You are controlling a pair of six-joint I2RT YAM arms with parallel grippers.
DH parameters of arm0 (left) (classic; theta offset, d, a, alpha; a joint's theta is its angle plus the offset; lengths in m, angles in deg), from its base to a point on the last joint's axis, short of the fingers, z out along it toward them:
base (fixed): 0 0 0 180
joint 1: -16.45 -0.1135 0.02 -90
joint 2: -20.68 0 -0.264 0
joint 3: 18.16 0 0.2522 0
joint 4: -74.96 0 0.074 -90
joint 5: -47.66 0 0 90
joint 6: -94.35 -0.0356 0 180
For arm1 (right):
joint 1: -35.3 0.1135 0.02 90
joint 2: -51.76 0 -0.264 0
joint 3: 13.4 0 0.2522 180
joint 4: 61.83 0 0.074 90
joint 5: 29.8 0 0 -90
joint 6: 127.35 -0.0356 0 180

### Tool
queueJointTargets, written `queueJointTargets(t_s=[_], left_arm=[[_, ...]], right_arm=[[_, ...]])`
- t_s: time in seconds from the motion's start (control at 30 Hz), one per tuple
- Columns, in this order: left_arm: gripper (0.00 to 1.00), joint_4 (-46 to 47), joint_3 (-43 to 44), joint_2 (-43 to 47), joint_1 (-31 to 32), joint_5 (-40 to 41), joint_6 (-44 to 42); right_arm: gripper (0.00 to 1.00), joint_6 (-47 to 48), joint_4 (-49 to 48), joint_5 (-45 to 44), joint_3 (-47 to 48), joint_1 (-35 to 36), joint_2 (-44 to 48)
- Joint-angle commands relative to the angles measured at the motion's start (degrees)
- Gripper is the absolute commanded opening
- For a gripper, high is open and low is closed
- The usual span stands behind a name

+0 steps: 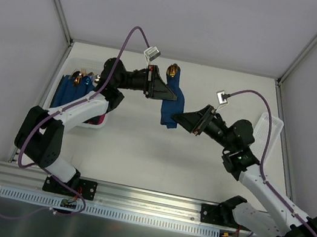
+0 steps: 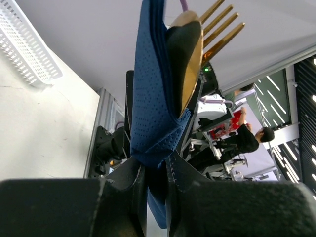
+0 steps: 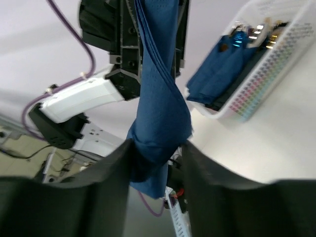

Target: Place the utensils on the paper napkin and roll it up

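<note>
Gripping: left claw [image 2: 155, 165] pinches rolled napkin [image 2: 153, 98]
Right claw [image 3: 158, 145]: straddles napkin's end, hold unclear
Risk: fork [image 2: 222, 29] slides out if roll loosens

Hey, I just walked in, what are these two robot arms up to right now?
They hold the paper napkin, rolled around the utensils, in the air between them. The left gripper is clamped on the end where a gold fork sticks out. The right gripper has its fingers around the other end; how firmly is unclear. Other blue rolls lie in the white basket.
</note>
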Motion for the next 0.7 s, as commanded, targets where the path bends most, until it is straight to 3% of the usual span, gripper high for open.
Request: queueJointTargets(t_s=[0.0,0.07,0.13,0.27,0.33,0.37,0.47,0.57,0.67], left_arm=[[0.00,-4.98,1.87,2.89,-1.27,2.24,-7.11],[0.00,-9.57,2.04,4.46,-1.54,2.67,-11.17],[0.00,-15.38,2.31,5.61,-1.45,3.29,-16.08],[0.00,-24.70,3.80,5.70,-1.54,4.43,-21.64],[0.00,-25.68,3.89,5.79,-1.54,4.87,-23.05],[0.00,-27.95,4.07,5.88,-1.54,5.31,-23.75],[0.00,-31.29,5.12,5.88,-1.54,6.63,-26.39],[0.00,-34.03,5.65,5.79,-1.54,7.42,-27.10],[0.00,-34.12,5.74,5.79,-1.45,7.25,-26.31]], right_arm=[[0.51,9.29,17.11,-4.25,4.52,-1.51,5.72],[0.62,12.72,23.98,-8.45,7.49,-2.49,9.92],[0.67,18.59,35.41,-12.24,10.66,-2.67,11.96],[0.66,23.89,47.92,-20.76,17.70,-2.58,13.90],[0.61,24.52,49.85,-22.01,19.81,-2.32,14.34],[0.48,25.21,50.30,-22.89,20.43,-2.05,14.17],[0.22,26.36,51.70,-26.74,23.32,1.28,12.24],[0.15,28.03,54.34,-30.53,27.28,6.02,7.77],[0.18,28.65,55.66,-33.96,30.36,9.54,3.03]])
